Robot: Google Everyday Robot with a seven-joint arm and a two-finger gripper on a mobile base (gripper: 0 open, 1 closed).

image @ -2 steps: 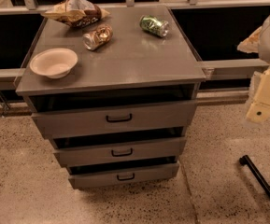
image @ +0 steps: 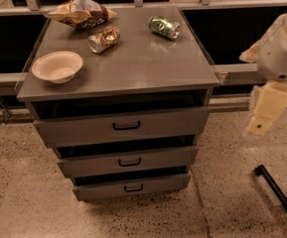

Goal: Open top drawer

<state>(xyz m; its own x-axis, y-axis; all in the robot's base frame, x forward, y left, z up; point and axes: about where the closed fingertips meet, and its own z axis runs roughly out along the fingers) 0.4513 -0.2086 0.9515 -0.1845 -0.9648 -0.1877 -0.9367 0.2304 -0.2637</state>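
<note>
The top drawer [image: 125, 127] is the widest of three grey drawers in a grey cabinet, with a small black bar handle [image: 126, 126] at its centre. Its front sits slightly out from the cabinet, with a dark gap above it. Two narrower grey drawers, the middle one [image: 129, 161] and the bottom one [image: 133, 186], sit below it. My gripper [image: 263, 114] hangs at the right edge of the camera view, cream-coloured, well to the right of the cabinet and apart from the drawer.
On the cabinet top [image: 133, 63] lie a white bowl [image: 57, 67], a chip bag [image: 81, 11], a crushed brown can [image: 104, 39] and a green can [image: 164, 27]. A black bar [image: 277, 190] lies on the speckled floor at lower right. A rail runs behind the cabinet.
The arm at the right edge has shifted slightly lower and leftward in view. The drawers and the things on top have not moved.
</note>
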